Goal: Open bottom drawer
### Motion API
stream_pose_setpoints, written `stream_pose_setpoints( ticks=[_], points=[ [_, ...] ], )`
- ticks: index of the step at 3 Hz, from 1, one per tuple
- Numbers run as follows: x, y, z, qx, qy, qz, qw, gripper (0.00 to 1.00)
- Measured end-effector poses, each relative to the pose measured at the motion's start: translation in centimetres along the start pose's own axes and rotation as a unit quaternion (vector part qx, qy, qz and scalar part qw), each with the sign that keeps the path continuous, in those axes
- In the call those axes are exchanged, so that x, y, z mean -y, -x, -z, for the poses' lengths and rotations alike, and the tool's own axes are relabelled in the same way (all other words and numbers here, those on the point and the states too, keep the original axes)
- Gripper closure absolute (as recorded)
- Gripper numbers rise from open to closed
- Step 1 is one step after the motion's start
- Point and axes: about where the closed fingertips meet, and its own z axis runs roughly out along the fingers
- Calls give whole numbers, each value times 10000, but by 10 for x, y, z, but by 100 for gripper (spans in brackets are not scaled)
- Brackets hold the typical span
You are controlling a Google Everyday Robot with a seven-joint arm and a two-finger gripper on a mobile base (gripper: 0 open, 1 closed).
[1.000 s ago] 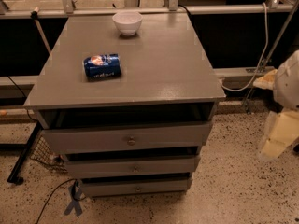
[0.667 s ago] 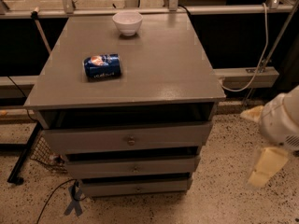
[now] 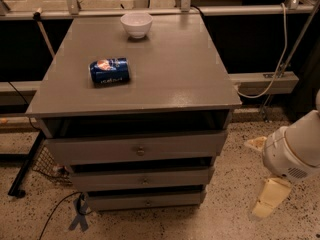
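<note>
The bottom drawer (image 3: 145, 200) is the lowest and narrowest of three grey drawers in the cabinet, with a tiny round knob (image 3: 147, 202) at its centre. Its front sits set back under the middle drawer (image 3: 142, 178). My gripper (image 3: 255, 180) hangs low at the right of the cabinet, above the floor and clear of the drawers. It is open and empty, with one cream finger (image 3: 269, 197) pointing down and the other (image 3: 256, 143) higher up. The white wrist (image 3: 292, 151) is behind them.
The top drawer (image 3: 137, 149) has a bigger knob. On the cabinet top (image 3: 175, 69) lie a blue can (image 3: 109, 71) on its side and a white bowl (image 3: 136, 23). Cables and a rail run along the wall at right (image 3: 270, 81). A wire basket (image 3: 47, 164) stands at the left.
My arm has come down and to the left, towards the cabinet's lower right side. The drawers, can and bowl have not moved.
</note>
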Motion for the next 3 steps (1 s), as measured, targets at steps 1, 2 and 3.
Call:
stream_pose_setpoints(
  ticks=[1,2,3],
  points=[
    [-4,-11,-34,187,115,-167,9996,0],
    [-8,-24,-87,451,299,-313,9980,0],
    [-8,-28,-141,591,457,-367,9965,0]
  ],
)
